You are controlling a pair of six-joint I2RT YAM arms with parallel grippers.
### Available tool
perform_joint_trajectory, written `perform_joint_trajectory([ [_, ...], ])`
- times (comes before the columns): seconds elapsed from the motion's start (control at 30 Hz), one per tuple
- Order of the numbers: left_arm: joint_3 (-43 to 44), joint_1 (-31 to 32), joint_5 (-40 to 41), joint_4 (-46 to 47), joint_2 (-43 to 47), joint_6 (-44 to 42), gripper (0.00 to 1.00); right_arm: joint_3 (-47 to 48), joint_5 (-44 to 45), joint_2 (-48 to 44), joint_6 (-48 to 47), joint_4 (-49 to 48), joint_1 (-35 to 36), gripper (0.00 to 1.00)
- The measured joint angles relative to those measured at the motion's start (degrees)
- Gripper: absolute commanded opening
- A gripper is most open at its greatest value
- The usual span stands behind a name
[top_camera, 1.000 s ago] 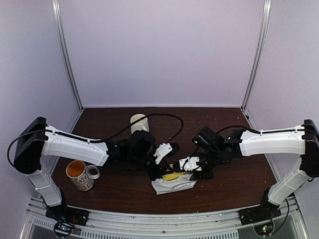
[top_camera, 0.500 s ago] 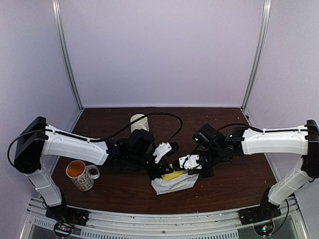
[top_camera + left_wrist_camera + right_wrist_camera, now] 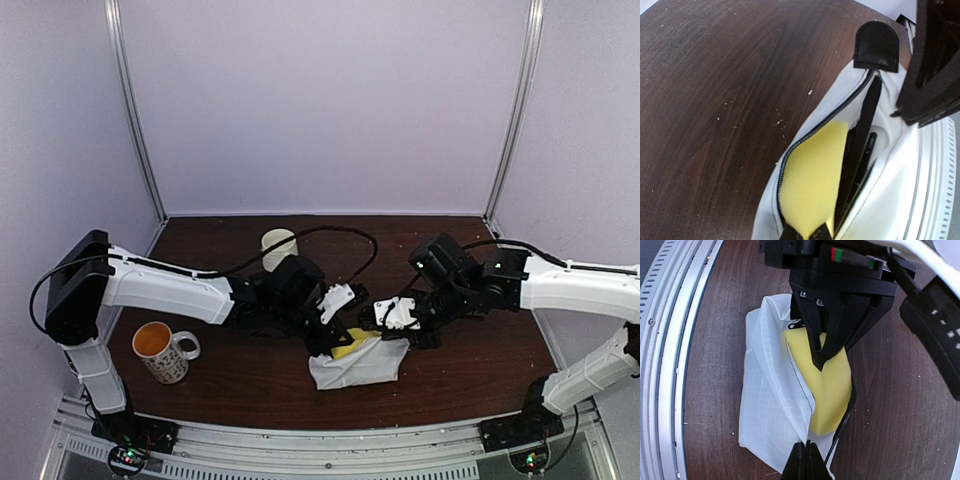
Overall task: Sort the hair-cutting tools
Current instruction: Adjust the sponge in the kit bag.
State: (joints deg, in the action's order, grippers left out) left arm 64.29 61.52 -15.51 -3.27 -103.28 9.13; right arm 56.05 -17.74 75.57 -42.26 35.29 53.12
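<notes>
- A white zip pouch of gridded fabric (image 3: 767,390) is seen held up over the dark brown wooden table (image 3: 470,375), near its front edge and between the two arms; its zip is undone and its mouth is held apart.
- A yellow sponge block (image 3: 832,395) is lodged in the open mouth, partly inside the pouch and partly sticking out.
- Two slim flat black combs (image 3: 862,130) are found inside the pouch, laid lengthwise just beside the sponge block and against the white lining, with their far ends under the pouch's black end tab (image 3: 876,45).
- The left gripper (image 3: 805,232) is brought down over the pouch mouth with its fingers drawn together; the near end of the sponge block is pinched between the fingertips, right at the zip edge.
- The right gripper (image 3: 803,460) is closed as well, and the white fabric lip of the pouch is clamped between its fingertips at the end opposite the left gripper.
- The two grippers are set facing each other across the pouch, near one another but apart.
- A patterned mug with an orange inside (image 3: 170,365) is stood on the table's left side, well apart from the pouch.
- A plain cream-white cup (image 3: 279,245) is placed upright toward the back of the table, behind the left arm.
</notes>
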Motion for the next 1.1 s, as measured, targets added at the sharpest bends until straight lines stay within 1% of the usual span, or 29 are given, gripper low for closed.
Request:
perform_joint_trajectory([
  [0.2, 1.4, -0.1, 2.0, -2.9, -0.9, 0.3, 0.00, -0.5, -0.2, -3.6, 0.0, -0.5, -2.3, 0.00],
  [0.23, 1.4, -0.1, 1.8, -2.9, -0.9, 0.3, 0.03, -0.5, -0.2, -3.7, 0.0, -0.5, -2.4, 0.00],
  [0.33, 0.9, 0.1, 1.3, -2.5, 0.3, 0.4, 0.23, -0.6, -0.3, -3.7, -0.2, -0.5, -2.5, 0.00],
  [0.4, -0.2, 0.1, 1.2, -2.4, 2.7, 0.5, 0.33, -0.9, -0.3, -3.7, -0.3, -0.8, -2.5, 0.00],
  [0.47, -0.4, 0.1, 1.5, -3.0, 5.7, 0.5, 0.41, -1.2, -0.3, -3.7, -0.6, -1.1, -2.5, 0.00],
  [0.53, -0.4, 0.2, 2.5, -3.5, 9.0, 0.9, 0.52, -1.5, -0.2, -3.7, -0.9, -1.3, -2.5, 0.00],
  [0.57, -0.4, 0.2, 3.3, -3.9, 10.8, 1.4, 0.55, -1.7, -0.2, -3.7, -0.9, -1.4, -2.5, 0.02],
  [0.6, -0.5, 0.2, 4.2, -4.5, 12.5, 1.8, 0.57, -2.0, -0.2, -3.7, -1.0, -1.4, -2.5, 0.07],
  [0.7, -1.6, 0.2, 6.9, -6.0, 17.0, 4.5, 0.61, -2.8, -0.3, -3.7, -1.3, -1.3, -2.6, 0.25],
  [0.73, -2.1, 0.2, 7.9, -6.8, 18.0, 5.7, 0.62, -2.9, -0.5, -3.7, -1.3, -1.0, -2.6, 0.29],
  [0.83, -4.6, 0.1, 10.5, -10.2, 19.8, 10.7, 0.62, -2.7, -1.7, -3.7, -1.2, 0.5, -2.6, 0.36],
  [0.9, -6.7, -0.5, 11.0, -11.9, 19.9, 14.3, 0.62, -1.9, -2.7, -3.7, -1.0, 2.4, -2.7, 0.39],
  [0.97, -9.2, -1.7, 10.5, -12.6, 19.9, 17.6, 0.62, -0.2, -3.6, -3.7, -0.6, 3.8, -2.7, 0.42],
  [1.03, -11.9, -3.6, 9.2, -11.8, 19.9, 21.1, 0.62, 1.5, -4.2, -3.5, 0.6, 3.9, -2.7, 0.45],
  [1.1, -13.7, -5.3, 7.5, -10.4, 19.9, 23.8, 0.62, 2.8, -4.2, -3.2, 1.9, 3.3, -2.8, 0.47],
])
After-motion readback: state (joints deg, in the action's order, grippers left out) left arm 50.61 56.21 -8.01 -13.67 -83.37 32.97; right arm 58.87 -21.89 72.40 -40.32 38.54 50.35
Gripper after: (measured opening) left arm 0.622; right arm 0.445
